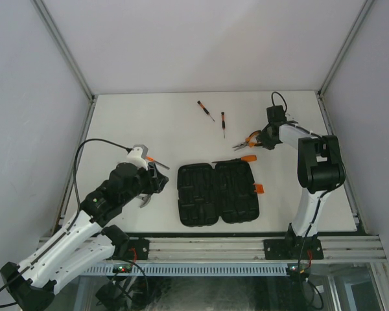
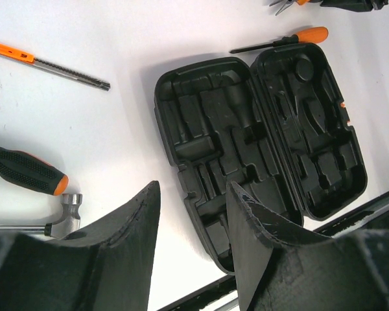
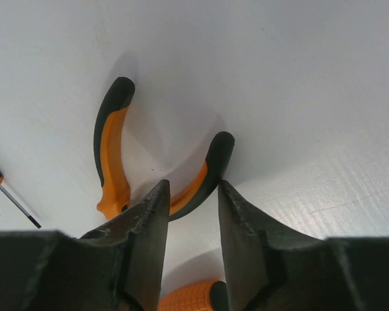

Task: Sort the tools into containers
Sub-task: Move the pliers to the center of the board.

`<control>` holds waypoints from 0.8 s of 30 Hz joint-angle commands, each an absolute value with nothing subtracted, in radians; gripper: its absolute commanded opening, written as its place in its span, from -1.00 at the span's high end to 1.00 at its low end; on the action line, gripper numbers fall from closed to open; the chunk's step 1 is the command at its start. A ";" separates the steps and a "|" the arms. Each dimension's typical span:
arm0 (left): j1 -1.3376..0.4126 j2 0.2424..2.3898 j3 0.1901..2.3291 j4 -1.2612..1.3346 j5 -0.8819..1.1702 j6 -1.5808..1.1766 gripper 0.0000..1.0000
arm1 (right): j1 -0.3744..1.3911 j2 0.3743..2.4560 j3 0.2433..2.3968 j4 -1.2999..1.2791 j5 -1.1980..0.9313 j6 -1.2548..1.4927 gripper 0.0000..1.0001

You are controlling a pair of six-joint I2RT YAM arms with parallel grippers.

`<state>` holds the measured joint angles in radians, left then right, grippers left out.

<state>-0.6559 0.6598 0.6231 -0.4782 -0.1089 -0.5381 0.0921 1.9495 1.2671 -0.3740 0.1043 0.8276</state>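
Just beyond the case's far right corner, the right gripper hung with jaws narrowly parted over the pliers, handles pointing away from its fingertips, while the left gripper gaped empty left of the case.

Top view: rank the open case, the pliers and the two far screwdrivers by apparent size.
Largest: tool case.
Then: pliers.
Last: left far screwdriver and right far screwdriver; they look alike, so unranked.

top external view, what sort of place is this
Probably a robot test cell: white table boxed in by plain panels on metal framing, left arm and right arm bolted at its near edge, one tool case.
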 commanded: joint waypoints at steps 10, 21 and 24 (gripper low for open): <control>-0.650 0.658 0.664 -0.457 -0.099 -0.525 0.01 | 0.079 1.952 1.293 -0.410 0.116 0.778 0.62; -0.650 0.660 0.666 -0.457 -0.100 -0.524 0.00 | 0.003 1.920 1.295 -0.399 0.120 0.709 0.86; -0.650 0.659 0.666 -0.457 -0.101 -0.525 0.00 | -0.017 1.914 1.294 -0.418 0.126 0.651 0.86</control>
